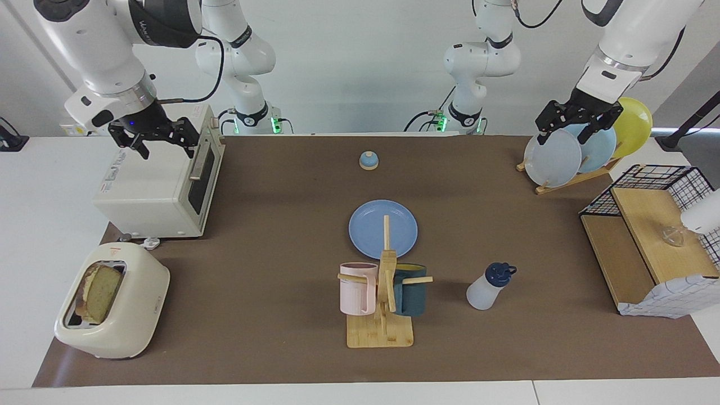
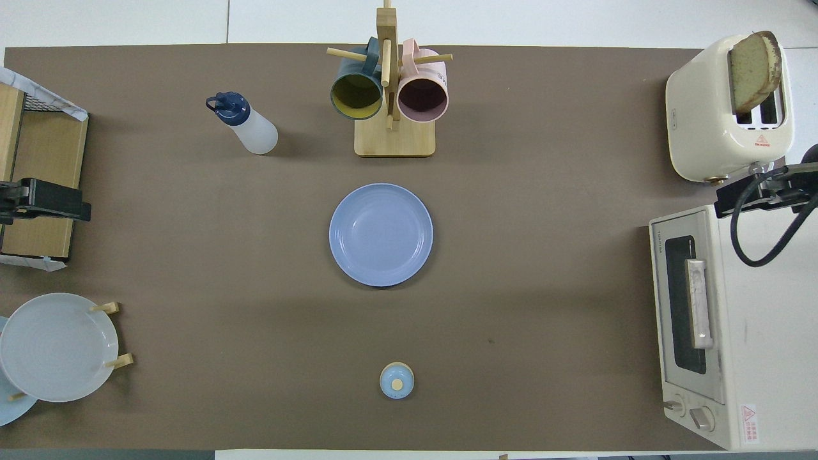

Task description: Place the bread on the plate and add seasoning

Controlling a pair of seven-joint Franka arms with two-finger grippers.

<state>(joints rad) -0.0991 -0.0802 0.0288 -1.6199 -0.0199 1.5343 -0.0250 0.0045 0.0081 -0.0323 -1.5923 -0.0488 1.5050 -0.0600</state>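
We note the toast slice (image 1: 100, 292) upright in the toaster (image 1: 112, 304), at the right arm's end; right gripper (image 1: 154, 135) spread over the oven (image 1: 163, 185), nearer than the spread left gripper (image 1: 568, 125).

My plate (image 1: 365, 222) looks matt and smooth; the bottle (image 1: 482, 293) is cloudy plastic under a glossy cap (image 1: 498, 273). The bread (image 1: 101, 291) has a rough, porous crumb. The mug rack (image 1: 387, 287) is bare wood, the toaster (image 1: 129, 326) glossy.

Facing view high; overhead steep; both share table (image 1: 281, 236).
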